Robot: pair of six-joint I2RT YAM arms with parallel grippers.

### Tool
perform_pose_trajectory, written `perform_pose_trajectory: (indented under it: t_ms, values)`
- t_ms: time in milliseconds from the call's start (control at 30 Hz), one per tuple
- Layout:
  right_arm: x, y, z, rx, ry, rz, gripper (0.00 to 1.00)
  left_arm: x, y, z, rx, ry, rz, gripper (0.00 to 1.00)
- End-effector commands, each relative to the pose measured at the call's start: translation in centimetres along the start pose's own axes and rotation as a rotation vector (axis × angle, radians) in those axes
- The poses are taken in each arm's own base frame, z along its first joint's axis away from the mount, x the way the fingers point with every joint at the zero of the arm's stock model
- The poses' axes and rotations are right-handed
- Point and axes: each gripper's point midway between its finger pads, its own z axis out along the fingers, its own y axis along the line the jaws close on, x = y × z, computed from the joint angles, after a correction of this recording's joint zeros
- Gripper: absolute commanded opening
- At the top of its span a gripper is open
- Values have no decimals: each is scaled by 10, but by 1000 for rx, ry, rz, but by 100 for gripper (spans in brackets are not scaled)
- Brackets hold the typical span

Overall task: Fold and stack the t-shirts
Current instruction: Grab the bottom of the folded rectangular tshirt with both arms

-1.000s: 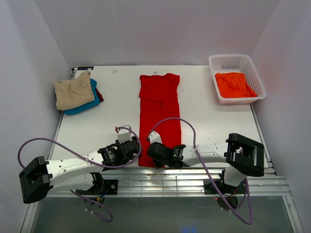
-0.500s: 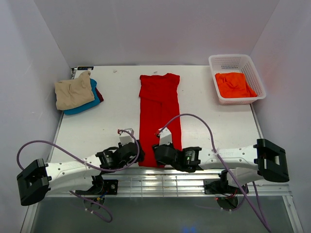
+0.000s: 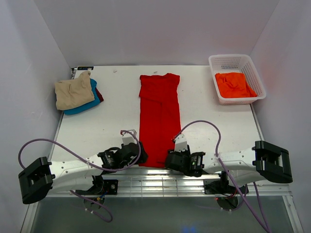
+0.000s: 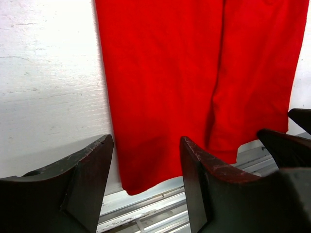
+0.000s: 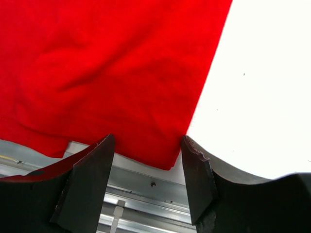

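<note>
The bright red t-shirt [image 3: 159,116] lies in a long narrow strip down the middle of the worktop [image 3: 102,126], collar toward the far edge and hem at the near edge, just lapping over the metal rail [image 5: 146,191]. And here come both arms to that hem! The left gripper [image 4: 146,167] frames the hem's left corner, jaws spread wide, nothing in them. The right gripper [image 5: 146,162] mirrors it at the right corner, equally agape and empty. This looks like the pick-up for folding hem to collar. To do it well, both pincers want an equal bite through every layer, a close at the same instant, then a level lift carried straight toward the far edge so the strip does not skew. The cloth is soft, matte knit with shallow wrinkles and a lengthwise overlap ridge; its overhanging lip should let a lower finger slip under. At the far left corner a tan shirt [image 3: 73,93] tops a teal blue shirt [image 3: 87,107] and a dark red shirt [image 3: 99,93]. At the far right corner a white lattice basket [image 3: 232,59] holds an orange shirt [image 3: 234,85].
</note>
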Motion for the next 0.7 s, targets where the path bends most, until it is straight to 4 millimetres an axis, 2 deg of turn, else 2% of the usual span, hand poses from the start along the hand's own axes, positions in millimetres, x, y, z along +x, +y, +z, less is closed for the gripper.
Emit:
perform_pose_trajectory:
  t_ms: [0,300,400,533,567,667]
  values:
    - [-8,-10,1,40,-52,81,63,3,-3,1,16,11,-11,67]
    - [2,-17,4,51,-33,91,63,14,5,5,-39,53,-4,65]
    - [7,-16,6,45,-22,92,59,19,10,6,-68,73,-3,61]
    - [14,-13,9,30,2,92,47,26,19,8,-126,94,3,53]
    - [15,-11,10,29,6,92,41,28,24,8,-149,105,12,49]
    - [19,-10,12,26,21,84,34,33,31,6,-192,118,19,39]
